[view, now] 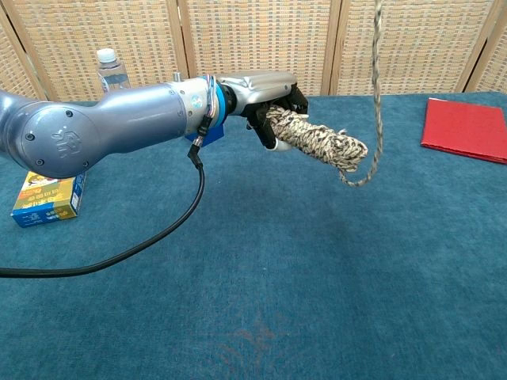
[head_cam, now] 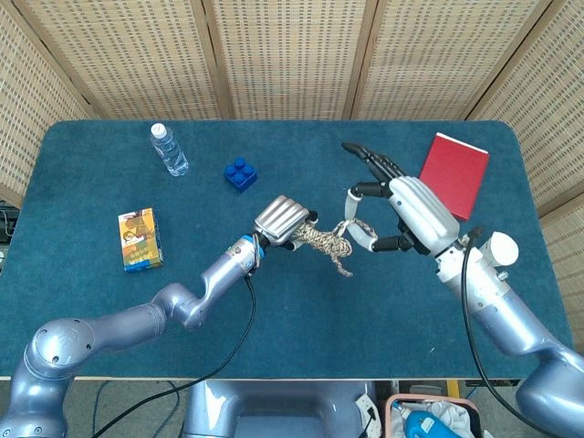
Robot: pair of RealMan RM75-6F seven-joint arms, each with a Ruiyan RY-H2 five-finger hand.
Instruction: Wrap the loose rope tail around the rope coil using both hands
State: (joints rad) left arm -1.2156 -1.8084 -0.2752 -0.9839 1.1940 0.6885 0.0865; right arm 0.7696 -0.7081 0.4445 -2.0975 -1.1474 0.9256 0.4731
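Observation:
My left hand [head_cam: 283, 219] grips one end of the speckled rope coil [head_cam: 324, 239] and holds it clear of the table, pointing right. In the chest view the left hand [view: 268, 95] and the rope coil [view: 318, 143] show at upper centre. The loose tail [view: 375, 87] drops in a short loop off the coil's free end, then rises steeply out of the top of that view. My right hand [head_cam: 406, 212] is just right of the coil, raised, with the tail [head_cam: 349, 222] held between thumb and fingers while the other fingers are spread. The chest view does not show the right hand.
On the blue table [head_cam: 301, 319] a water bottle [head_cam: 170, 149] and a blue block [head_cam: 240, 173] stand at the back left. A card box [head_cam: 139, 239] lies at the left. A red book [head_cam: 452, 173] lies at the back right, with a white cup [head_cam: 500, 246] just right of my right wrist.

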